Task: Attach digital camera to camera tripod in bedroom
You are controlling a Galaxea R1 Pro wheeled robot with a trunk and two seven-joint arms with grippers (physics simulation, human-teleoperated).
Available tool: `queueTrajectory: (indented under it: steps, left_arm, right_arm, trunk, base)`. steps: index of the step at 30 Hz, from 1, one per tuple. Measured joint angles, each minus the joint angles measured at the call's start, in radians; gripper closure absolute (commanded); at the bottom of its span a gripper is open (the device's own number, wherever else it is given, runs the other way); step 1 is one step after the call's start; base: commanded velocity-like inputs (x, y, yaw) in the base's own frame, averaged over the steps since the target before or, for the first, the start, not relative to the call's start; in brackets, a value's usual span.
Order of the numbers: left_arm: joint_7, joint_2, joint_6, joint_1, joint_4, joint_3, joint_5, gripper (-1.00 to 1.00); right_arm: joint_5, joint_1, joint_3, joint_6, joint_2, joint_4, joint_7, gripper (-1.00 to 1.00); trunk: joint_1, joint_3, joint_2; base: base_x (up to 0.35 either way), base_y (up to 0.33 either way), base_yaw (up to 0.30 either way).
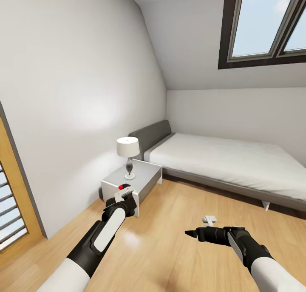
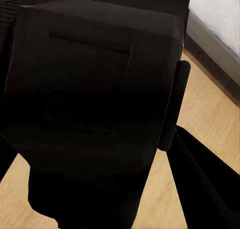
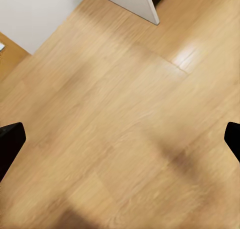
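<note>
Nearest the robot, a light wood floor (image 1: 170,249) is spreading bare and glossy beneath both arms in the bedroom. On the left, the left tool (image 1: 123,195) is clamping the digital camera (image 2: 95,104), a black box with a red button, and carrying it above the boards; the left wrist view is looking straight onto the camera's dark body. On the right, the right tool (image 1: 191,232) is hovering over the planks with its fingers standing wide apart, nothing between them. Beyond the left arm, a white bedside bench (image 1: 146,175) is standing against the wall, bearing a lamp (image 1: 128,151) with a pale shade. Farther back, the bed (image 1: 238,164) with its grey headboard is running along the far wall, leaving open floor in front. Overhead, a dark-framed skylight (image 1: 263,24) is sitting in the sloping ceiling.
</note>
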Motion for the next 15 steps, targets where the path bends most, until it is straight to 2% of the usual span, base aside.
queueTrajectory:
  steps: [15]
  left_arm:
    - [0.000, 0.000, -0.004, 0.000, -0.003, 0.000, -0.003, 1.00]
  right_arm:
    - [0.000, 0.000, 0.000, 0.000, 0.000, 0.000, 0.000, -1.00]
  trunk:
    - [-0.058, 0.047, 0.105]
  base:
    - [0.000, 0.000, 0.000]
